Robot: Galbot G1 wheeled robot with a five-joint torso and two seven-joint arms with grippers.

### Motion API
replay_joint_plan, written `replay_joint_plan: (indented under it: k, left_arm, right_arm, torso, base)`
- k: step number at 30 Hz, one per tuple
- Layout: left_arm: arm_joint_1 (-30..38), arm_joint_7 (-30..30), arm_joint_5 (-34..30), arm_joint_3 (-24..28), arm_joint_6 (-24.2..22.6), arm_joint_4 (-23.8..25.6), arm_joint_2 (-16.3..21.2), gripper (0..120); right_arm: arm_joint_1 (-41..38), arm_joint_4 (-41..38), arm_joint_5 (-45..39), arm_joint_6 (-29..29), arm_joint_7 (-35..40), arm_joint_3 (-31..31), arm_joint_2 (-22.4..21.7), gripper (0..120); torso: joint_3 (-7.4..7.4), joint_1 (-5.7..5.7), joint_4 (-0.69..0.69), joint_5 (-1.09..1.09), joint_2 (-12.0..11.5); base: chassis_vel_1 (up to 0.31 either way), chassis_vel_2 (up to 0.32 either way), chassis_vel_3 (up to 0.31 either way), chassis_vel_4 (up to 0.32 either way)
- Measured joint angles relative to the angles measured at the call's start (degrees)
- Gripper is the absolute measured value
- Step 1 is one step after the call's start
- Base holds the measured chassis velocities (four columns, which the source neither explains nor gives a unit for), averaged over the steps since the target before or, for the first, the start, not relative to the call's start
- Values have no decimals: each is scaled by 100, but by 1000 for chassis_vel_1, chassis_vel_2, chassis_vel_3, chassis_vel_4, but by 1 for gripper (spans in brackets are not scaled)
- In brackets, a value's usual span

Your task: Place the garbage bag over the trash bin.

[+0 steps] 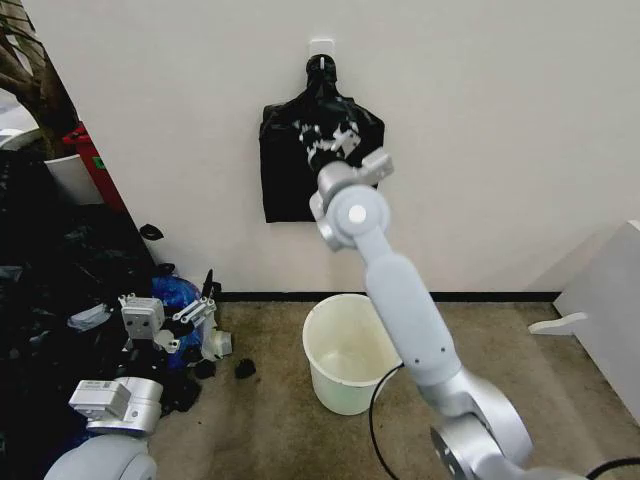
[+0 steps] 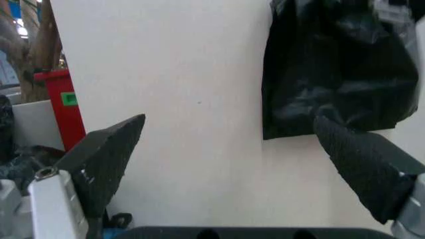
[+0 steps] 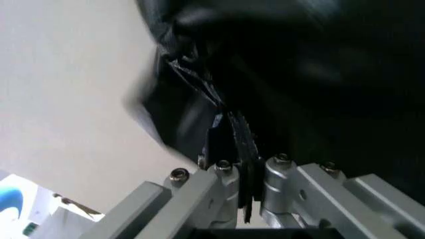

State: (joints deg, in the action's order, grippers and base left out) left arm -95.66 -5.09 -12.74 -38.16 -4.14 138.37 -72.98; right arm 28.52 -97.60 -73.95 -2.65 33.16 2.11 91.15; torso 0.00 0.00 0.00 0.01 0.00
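Note:
The cream-white trash bin (image 1: 335,385) stands upright on the floor by the wall, its inside bare. Above it, a flat black bundle (image 1: 290,170) hangs from a wall hook (image 1: 321,47). My right gripper (image 1: 368,162) is raised against the bundle's front and is shut on a thin, glossy, crinkled black sheet, the garbage bag (image 1: 335,140). In the right wrist view the fingers (image 3: 226,144) are pressed together on the film (image 3: 199,84). My left gripper (image 1: 198,303) is low at the left, open, with nothing between its fingers (image 2: 109,154).
A heap of dark and blue bags (image 1: 60,290) lies at the left, with a red box (image 1: 90,160) behind it. White furniture (image 1: 610,310) stands at the right. A black cable (image 1: 373,420) hangs from my right arm in front of the bin.

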Motion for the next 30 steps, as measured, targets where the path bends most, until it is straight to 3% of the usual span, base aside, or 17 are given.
replay_joint_plan:
  k: [22,30]
  left_arm:
    - [63,15,8,-8,55,-75,54,100]
    - [106,19,6,-5,68,-123,78,100]
  right_arm:
    - [1415,-700,412,-21,-144,0,-165,0]
    - [2260,-1022,642,-28,-269,75,-236,0]
  torso:
    - [0,0,1,-1,0]
    - [0,0,0,0,0]
  base:
    - [0,0,0,0]
    - [0,0,0,0]
